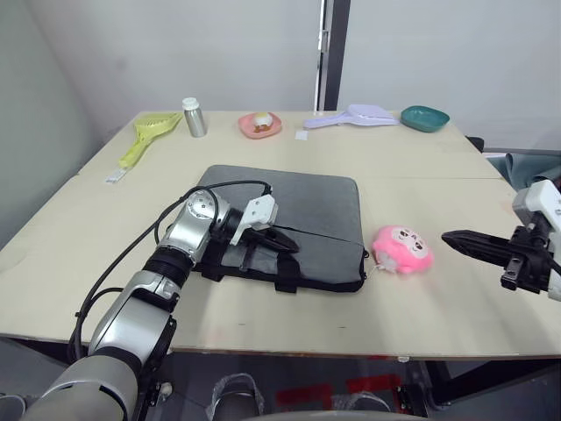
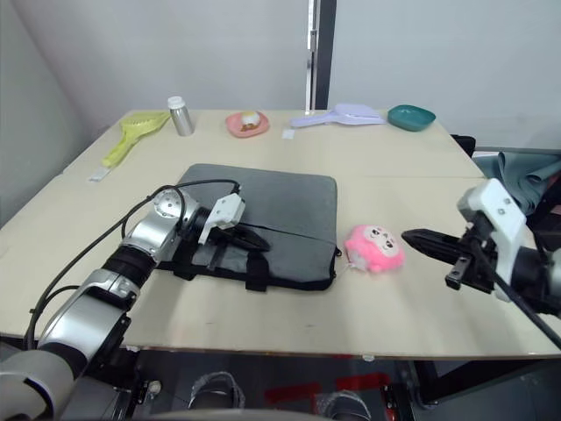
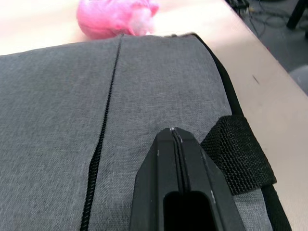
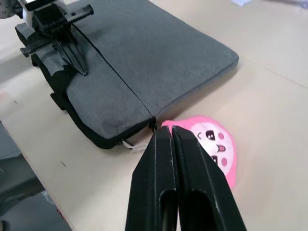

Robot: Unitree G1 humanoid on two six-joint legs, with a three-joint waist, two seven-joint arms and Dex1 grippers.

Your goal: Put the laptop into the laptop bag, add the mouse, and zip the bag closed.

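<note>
The bag (image 1: 289,224) lies flat mid-table. The left gripper (image 1: 282,240), fingers pressed together, rests on its near edge. The right gripper (image 1: 456,238), also closed and empty, hovers beyond the pink toy (image 1: 402,251).

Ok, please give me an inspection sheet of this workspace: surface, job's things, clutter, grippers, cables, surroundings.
Surface: pale wooden table.
Job's things: laptop bag lies flat near the front edge; its front zip line looks closed; pink plush toy beside the bag.
Clutter: yellow-green scoop, silver bottle, pink dish, lilac brush, teal bowl along the far edge.
Grippers: left gripper shut, over the bag; right gripper shut, over the table's right side.
Cables: black cable loops over the left arm.
Surroundings: grey walls.
</note>
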